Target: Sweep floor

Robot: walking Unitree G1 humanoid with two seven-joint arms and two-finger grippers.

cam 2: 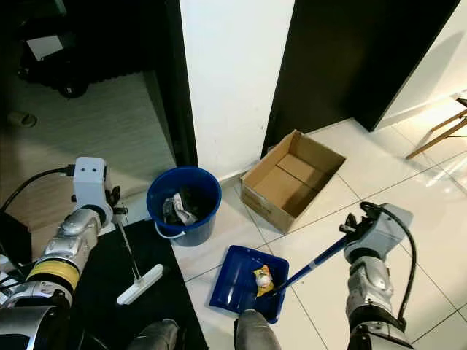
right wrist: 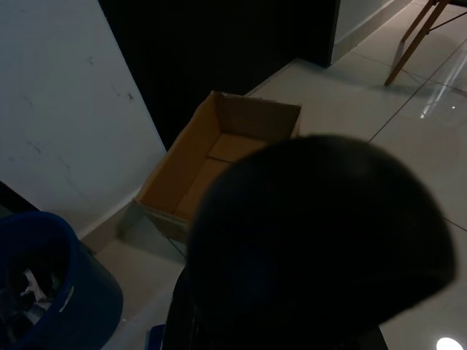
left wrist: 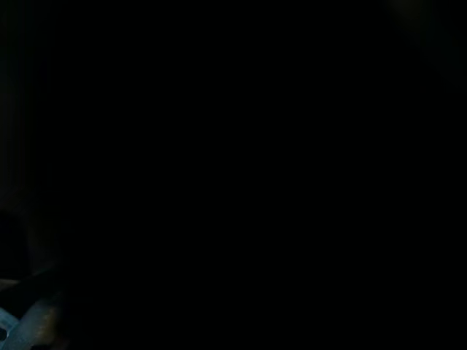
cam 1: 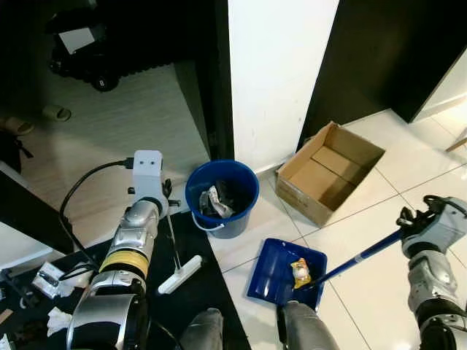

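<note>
- A white tiled floor (cam 1: 365,219) meets a white wall (cam 1: 281,73) with dark panels either side; a black mat (cam 1: 182,292) lies on the robot's left.
- The blue dustpan (cam 1: 281,273) sits on the tiles just before the robot's feet, with a small yellow-and-white scrap of litter (cam 1: 300,271) in it.
- Its blue handle (cam 1: 357,257) slants up and to the right into the right gripper (cam 1: 408,219), which is closed around the handle's top end.
- The broom (cam 1: 175,255) stands on the mat; its thin stick rises to the left gripper (cam 1: 166,195), which is at the stick's upper end, but whether its fingers are clamped there cannot be told.
- Its white head (cam 1: 181,274) rests on the mat, well apart from the dustpan.
- A blue bucket (cam 1: 222,195) holding crumpled rubbish stands between broom and wall.
- An open cardboard box (cam 1: 328,171) lies right of the bucket.
</note>
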